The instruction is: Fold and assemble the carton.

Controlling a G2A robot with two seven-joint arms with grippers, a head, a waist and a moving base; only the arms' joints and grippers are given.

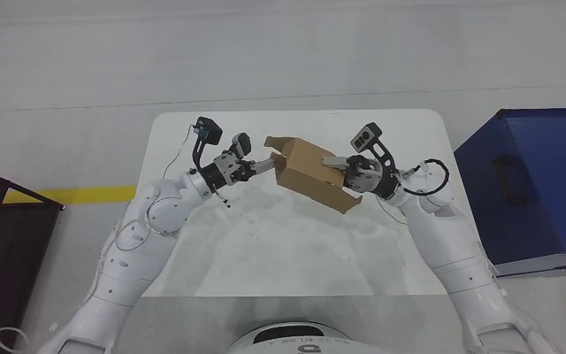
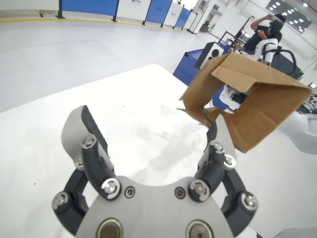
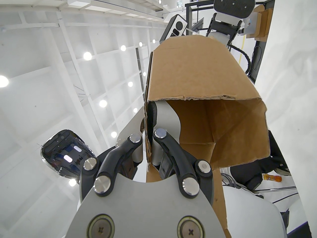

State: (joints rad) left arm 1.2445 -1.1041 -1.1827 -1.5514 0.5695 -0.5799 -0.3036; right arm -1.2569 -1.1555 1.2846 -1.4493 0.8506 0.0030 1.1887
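A brown cardboard carton is held up over the middle of the white table, opened into a tube with loose flaps at both ends. My right gripper is shut on one wall of the carton at its right end, one finger inside and one outside. My left gripper is open at the carton's left end; one of its fingertips touches a lower flap of the carton, the other stands free over the table. In the top view the left gripper is against the carton's left flap.
A blue bin stands off the table's right side. A dark frame stands at the left. The table's front half is bare white surface.
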